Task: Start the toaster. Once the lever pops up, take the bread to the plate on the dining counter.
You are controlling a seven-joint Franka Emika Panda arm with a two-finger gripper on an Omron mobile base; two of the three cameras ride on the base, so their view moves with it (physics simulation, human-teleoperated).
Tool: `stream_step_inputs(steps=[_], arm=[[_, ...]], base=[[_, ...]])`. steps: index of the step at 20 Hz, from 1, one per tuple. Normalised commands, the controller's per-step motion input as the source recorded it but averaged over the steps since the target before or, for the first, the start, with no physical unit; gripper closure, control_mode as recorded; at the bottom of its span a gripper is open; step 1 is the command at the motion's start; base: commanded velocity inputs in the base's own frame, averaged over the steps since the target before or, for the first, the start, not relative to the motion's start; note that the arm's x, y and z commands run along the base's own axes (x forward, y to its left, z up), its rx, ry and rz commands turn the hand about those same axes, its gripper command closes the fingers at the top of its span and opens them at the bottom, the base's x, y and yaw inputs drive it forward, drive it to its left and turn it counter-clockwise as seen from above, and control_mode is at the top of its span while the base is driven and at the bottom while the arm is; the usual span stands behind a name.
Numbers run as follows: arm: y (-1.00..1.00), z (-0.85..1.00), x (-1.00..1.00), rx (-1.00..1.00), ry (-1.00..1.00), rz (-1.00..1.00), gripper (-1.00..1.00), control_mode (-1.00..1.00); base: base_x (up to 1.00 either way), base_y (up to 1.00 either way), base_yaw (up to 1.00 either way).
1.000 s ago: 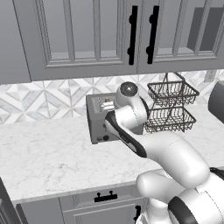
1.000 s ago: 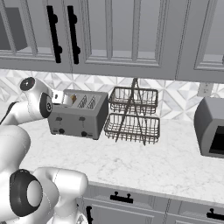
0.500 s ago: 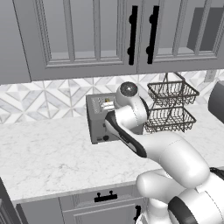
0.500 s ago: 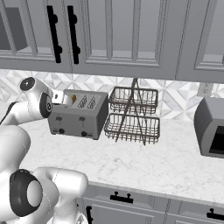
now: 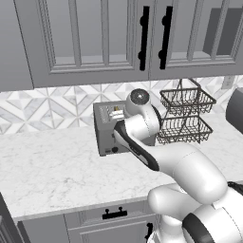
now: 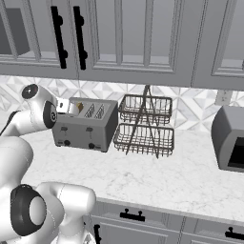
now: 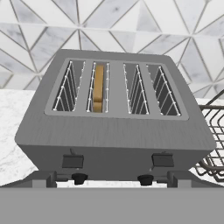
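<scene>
Golden bread point(image 7: 99, 89) in toaster point(image 7: 114, 131) slot

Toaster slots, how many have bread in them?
1: of the toaster's four slots, the second from the left in the hand view holds the bread; the others look empty.

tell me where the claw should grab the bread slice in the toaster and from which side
Grip the bread by its top edge, coming straight down from above. It stands upright on edge in the second slot from the left of the toaster, sunk between the wire guides, so only that narrow upper edge is reachable. Close the fingers across its thin faces, probably once it has popped higher.
</scene>
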Motion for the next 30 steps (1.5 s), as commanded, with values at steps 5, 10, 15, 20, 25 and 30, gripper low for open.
stream_step_inputs(steps=[5,10,15,20,25,30], arm=[[0.00,0.00,0.00,0.00,0.00,0.00,-1.00,-1.00],[0.00,0.00,0.00,0.00,0.00,0.00,-1.00,-1.00],[0.00,0.00,0.00,0.00,0.00,0.00,-1.00,-1.00],[0.00,0.00,0.00,0.00,0.00,0.00,-1.00,-1.00],[0.00,0.00,0.00,0.00,0.00,0.00,-1.00,-1.00],[0.00,0.00,0.00,0.00,0.00,0.00,-1.00,-1.00]], base=[[0.00,0.00,0.00],[0.00,0.00,0.00],[0.00,0.00,0.00],[0.00,0.00,0.00],[0.00,0.00,0.00],[0.00,0.00,0.00]])
